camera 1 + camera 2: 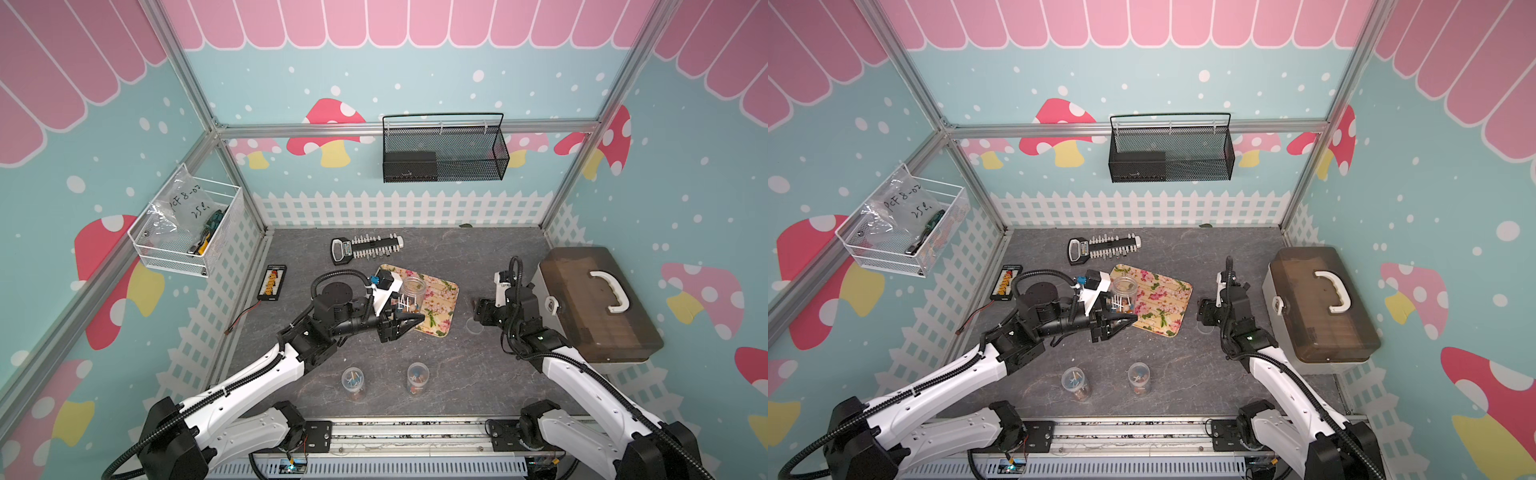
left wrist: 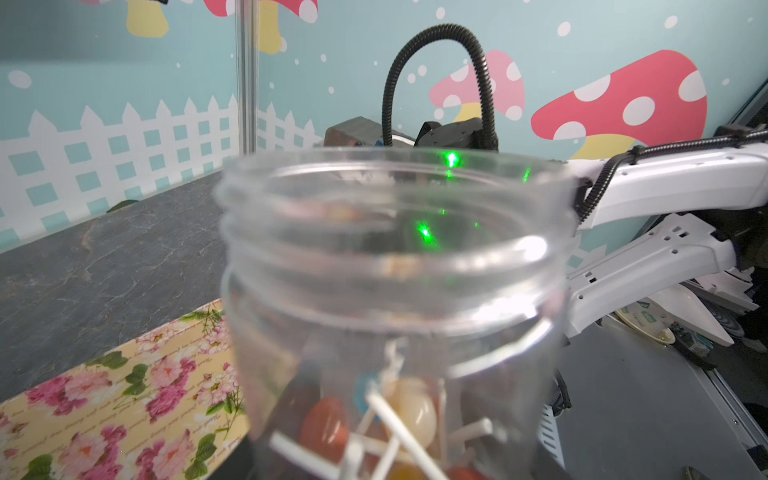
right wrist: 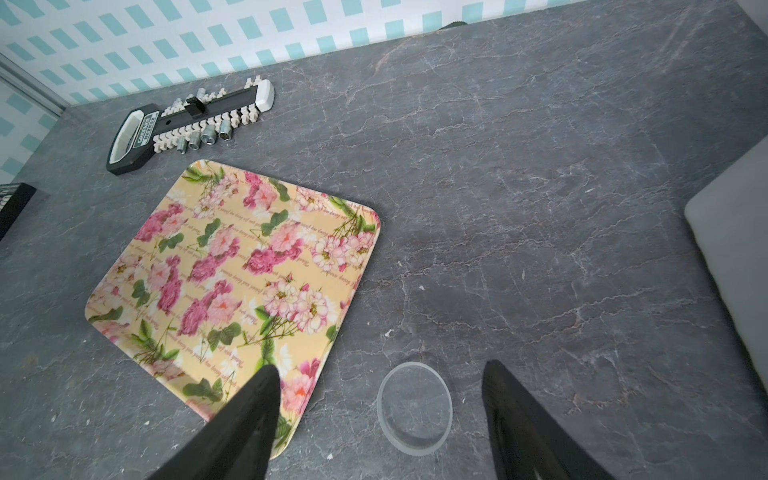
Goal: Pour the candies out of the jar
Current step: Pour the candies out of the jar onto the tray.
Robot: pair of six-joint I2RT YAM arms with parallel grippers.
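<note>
The clear jar (image 1: 413,291) (image 1: 1124,291) has no lid and stands about upright over the near left corner of the floral tray (image 1: 441,291). My left gripper (image 1: 402,312) (image 1: 1115,312) is shut on the jar's lower part. In the left wrist view the jar (image 2: 395,266) fills the frame, and the candies (image 2: 409,409) lie at its bottom: round orange, cream and blue heads on white sticks. The jaws are hidden behind it. My right gripper (image 3: 381,368) (image 1: 478,312) is open well above a clear round lid (image 3: 414,407) (image 1: 473,326) lying on the table, right of the tray (image 3: 232,257).
Two more small jars with candies (image 1: 352,380) (image 1: 417,376) stand near the front edge. A socket holder (image 1: 365,247) lies behind the tray, and a black battery case (image 1: 272,282) lies at the left. A brown-lidded toolbox (image 1: 594,303) stands at the right, close to my right arm.
</note>
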